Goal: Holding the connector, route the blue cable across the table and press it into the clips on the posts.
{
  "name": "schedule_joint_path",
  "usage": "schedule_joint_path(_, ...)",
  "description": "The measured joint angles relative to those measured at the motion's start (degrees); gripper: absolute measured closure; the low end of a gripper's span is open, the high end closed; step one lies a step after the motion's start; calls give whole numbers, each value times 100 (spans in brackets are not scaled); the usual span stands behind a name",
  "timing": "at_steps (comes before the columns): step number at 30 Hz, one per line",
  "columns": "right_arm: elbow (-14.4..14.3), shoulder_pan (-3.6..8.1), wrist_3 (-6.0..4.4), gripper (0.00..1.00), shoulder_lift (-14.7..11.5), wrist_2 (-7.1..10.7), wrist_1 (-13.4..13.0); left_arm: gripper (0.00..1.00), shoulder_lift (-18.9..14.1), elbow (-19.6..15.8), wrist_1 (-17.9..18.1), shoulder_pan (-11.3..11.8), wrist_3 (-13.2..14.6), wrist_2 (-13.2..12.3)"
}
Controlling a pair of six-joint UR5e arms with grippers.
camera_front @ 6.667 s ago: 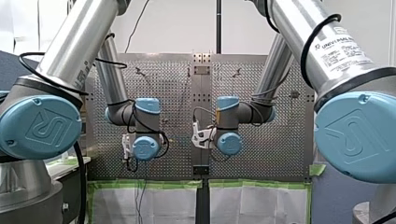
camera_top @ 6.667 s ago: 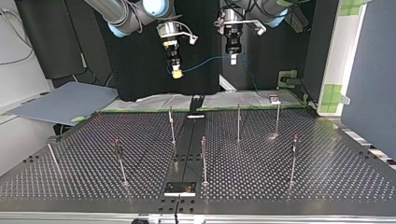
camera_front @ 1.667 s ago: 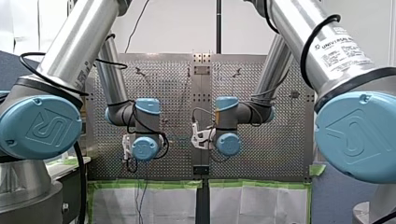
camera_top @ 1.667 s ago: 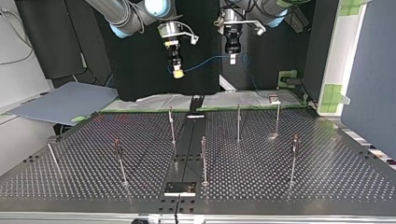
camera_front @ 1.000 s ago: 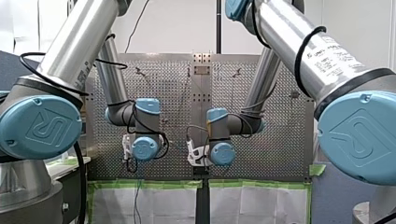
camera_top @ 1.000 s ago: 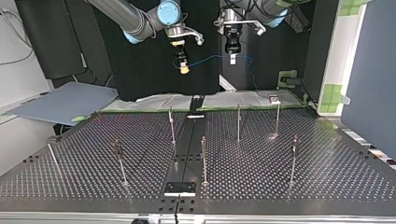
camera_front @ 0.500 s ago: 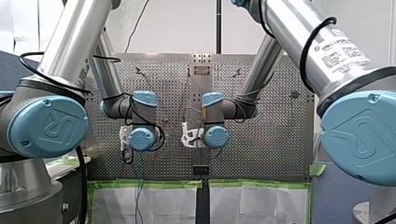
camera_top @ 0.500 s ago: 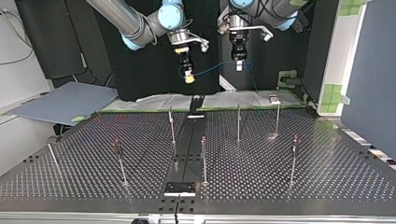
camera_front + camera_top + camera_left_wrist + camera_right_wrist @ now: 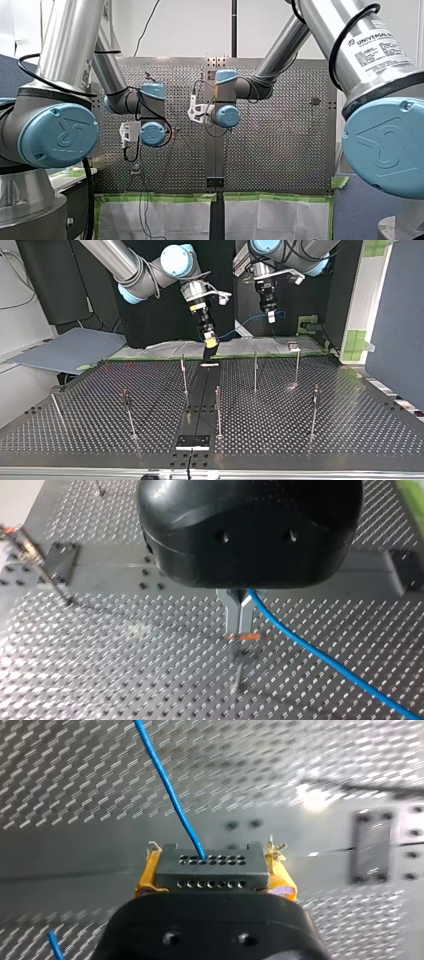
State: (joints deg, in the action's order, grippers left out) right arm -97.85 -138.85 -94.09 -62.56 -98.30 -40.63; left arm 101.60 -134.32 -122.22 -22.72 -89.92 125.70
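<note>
In the right wrist view my right gripper point(image 9: 212, 870) is shut on a grey connector point(image 9: 210, 862) with rows of holes, a yellow pad point(image 9: 148, 872) on each side. The blue cable point(image 9: 171, 795) leaves the connector's face and runs ahead over the table. In the left wrist view my left gripper point(image 9: 240, 629) has its metal fingers shut on the blue cable point(image 9: 310, 642), above a thin post with an orange clip point(image 9: 245, 637). The top view shows my right gripper point(image 9: 211, 343) near the table's far edge and my left gripper point(image 9: 270, 316) higher, the cable point(image 9: 247, 321) sagging between them.
Several thin upright posts, such as one post point(image 9: 255, 371) and another point(image 9: 218, 410), stand on the perforated table point(image 9: 310, 445). A dark rail point(image 9: 200, 395) runs down its middle to a black plate point(image 9: 192, 441). Green tape and white sheets lie past the far edge.
Both arms have swung out toward the table. In the top view my right gripper dropped and shifted right with the connector. My left gripper moved right and lower with the cable.
</note>
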Motion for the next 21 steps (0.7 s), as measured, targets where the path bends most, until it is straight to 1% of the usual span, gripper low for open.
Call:
schedule_joint_path(5, 198, -30, -77, 100, -211, 252, 98, 99, -259, 137, -258, 109, -8, 77)
schedule_joint_path(7, 277, -37, -86, 100, -200, 339, 138, 99, -368, 194, -368, 148, -14, 120)
schedule_joint_path(11, 456, -59, -92, 100, -49, 520, 241, 99, -585, 300, -585, 220, -25, 196)
schedule_joint_path(16, 559, -71, -102, 100, 81, 584, 274, 99, -866, 449, -863, 349, -58, 245)
schedule_joint_path(21, 743, -83, -154, 100, 177, 644, 356, 99, -1134, 587, -1133, 440, -47, 234)
